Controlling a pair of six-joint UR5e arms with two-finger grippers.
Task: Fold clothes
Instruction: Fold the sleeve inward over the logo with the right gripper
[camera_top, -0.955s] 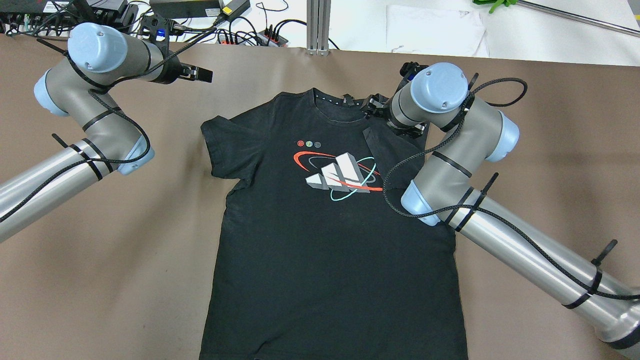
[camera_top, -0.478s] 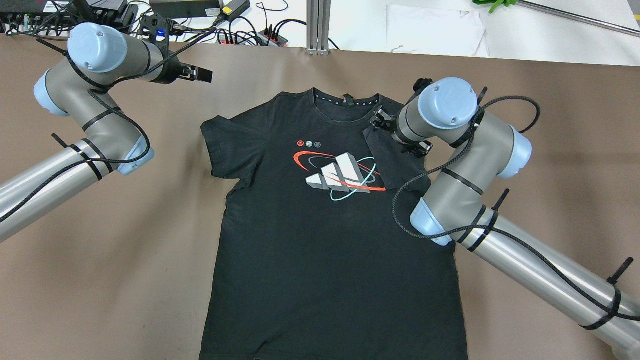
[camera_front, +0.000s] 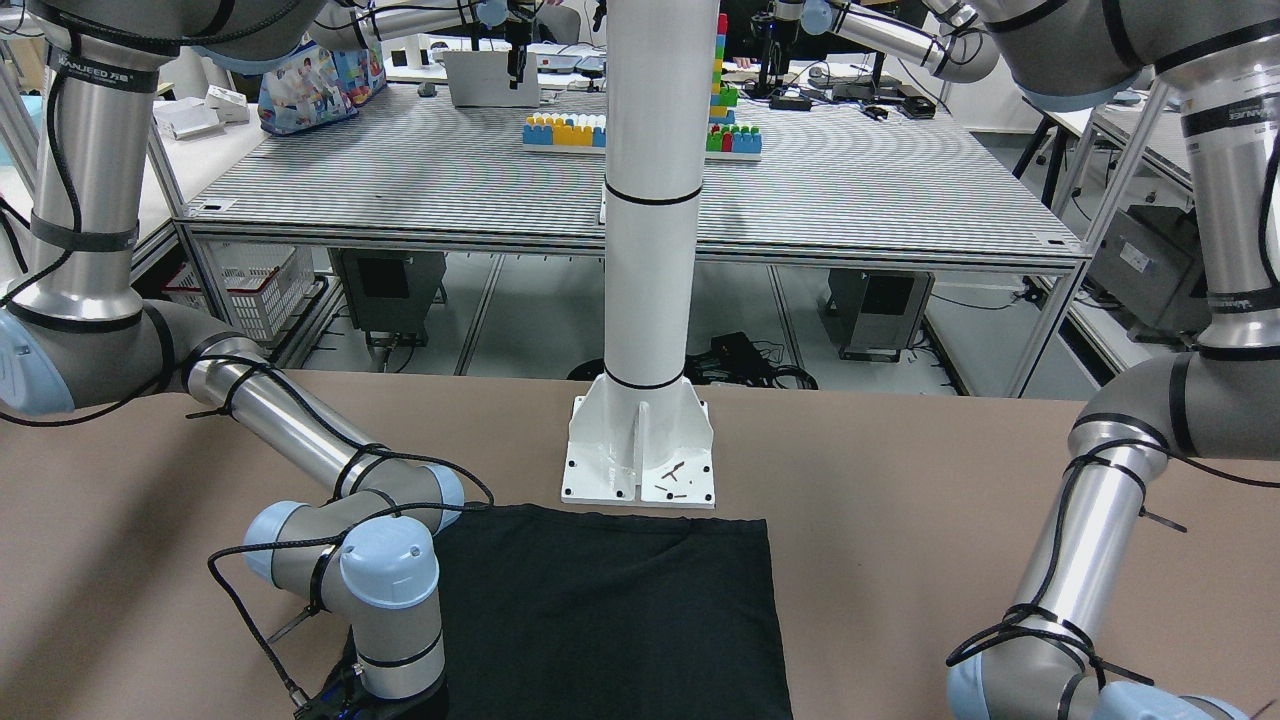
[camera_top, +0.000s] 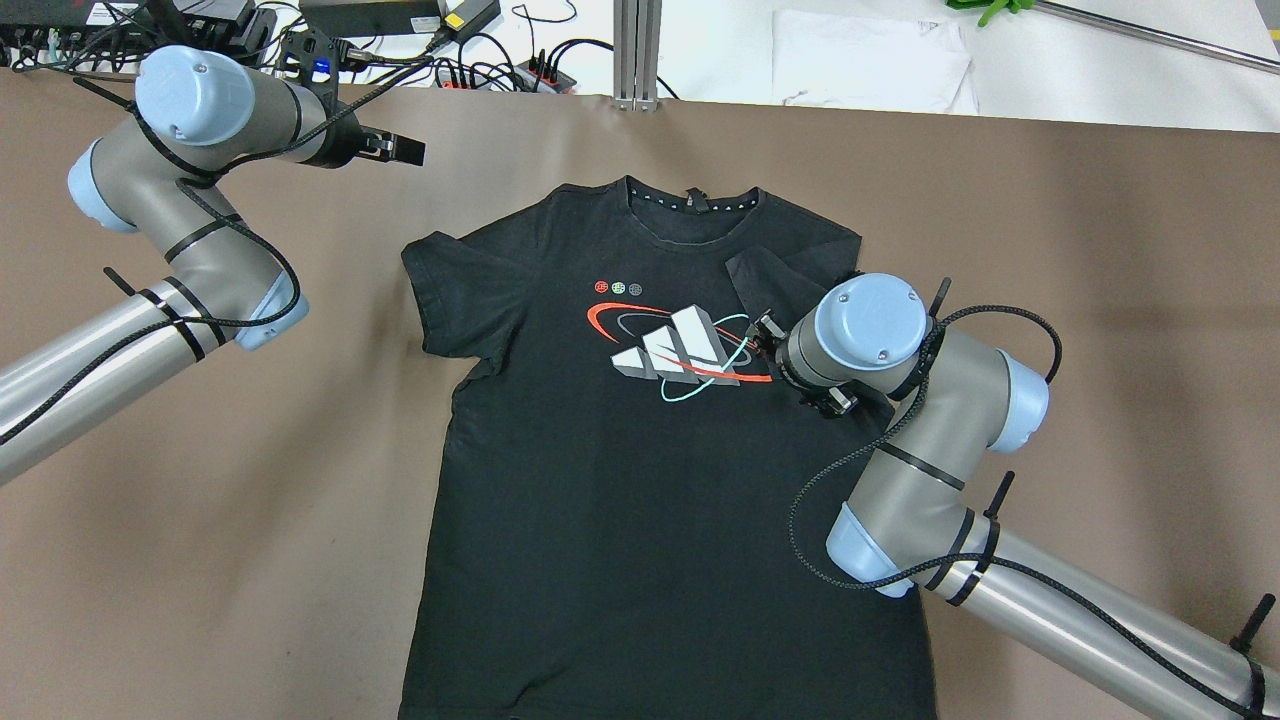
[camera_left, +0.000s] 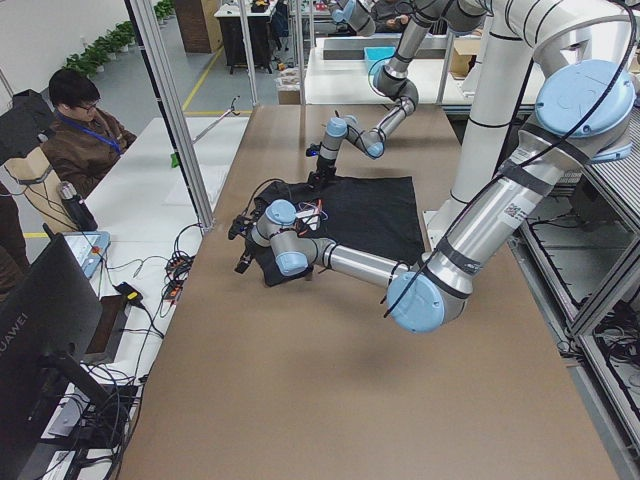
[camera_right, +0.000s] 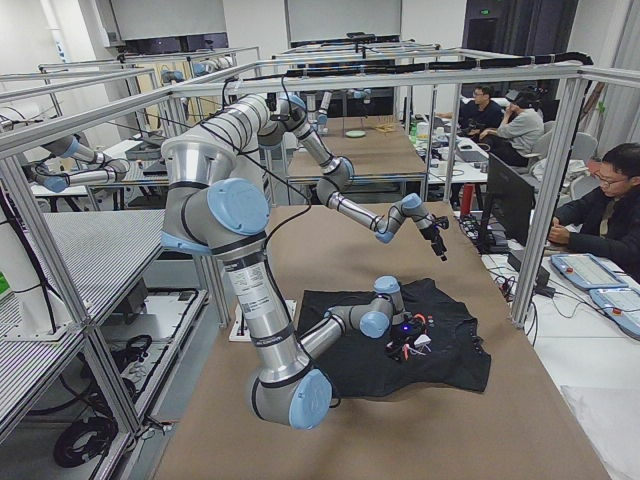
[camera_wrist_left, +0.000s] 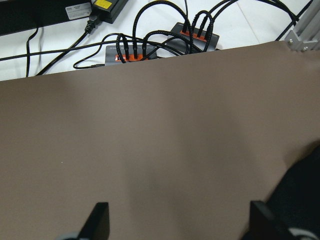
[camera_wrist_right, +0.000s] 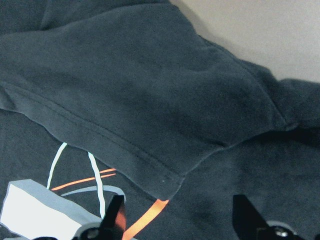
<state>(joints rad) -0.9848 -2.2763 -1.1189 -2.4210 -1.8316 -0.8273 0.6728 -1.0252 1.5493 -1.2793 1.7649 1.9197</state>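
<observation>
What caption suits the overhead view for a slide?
Black T-shirt on brown table, one sleeve folded inward; open right gripper over that sleeve, open left gripper off the garment.

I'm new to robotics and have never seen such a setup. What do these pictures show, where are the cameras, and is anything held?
A robot's left arm and right arm work at a table. Four pictures come from fixed cameras: one above the table in front of the robot, one facing it, one at each table end. Two come from cameras on the wrists. A black T-shirt lies flat, one sleeve folded onto the chest. The right gripper is open over that sleeve; the left gripper is open above bare table. Nothing is held.
</observation>
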